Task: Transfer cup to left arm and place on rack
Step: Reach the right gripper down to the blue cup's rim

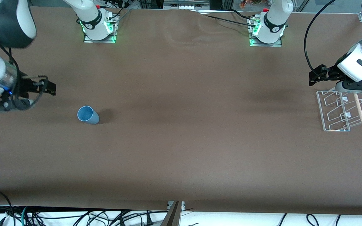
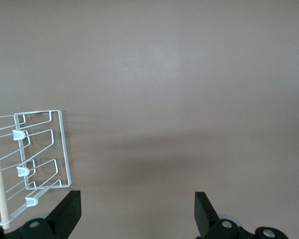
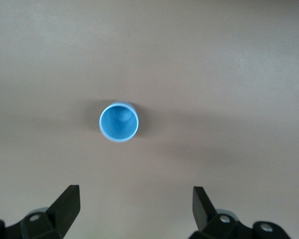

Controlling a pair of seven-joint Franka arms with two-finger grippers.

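Note:
The light-blue cup (image 1: 87, 115) stands upright, mouth up, on the brown table toward the right arm's end; it also shows in the right wrist view (image 3: 118, 122). My right gripper (image 1: 49, 87) is open and empty over the bare table beside the cup, apart from it; its own view shows it too (image 3: 136, 194). The white wire rack (image 1: 341, 110) with its wooden dowel sits at the left arm's end and shows in the left wrist view (image 2: 40, 154). My left gripper (image 1: 315, 77) is open and empty over the table beside the rack; its own view shows it too (image 2: 137, 199).
The two arm bases (image 1: 97, 26) (image 1: 267, 29) stand along the table's back edge. A black cable (image 1: 308, 37) loops from the left arm. Loose cables (image 1: 74, 216) lie below the table's front edge. Wide bare tabletop (image 1: 200, 110) lies between cup and rack.

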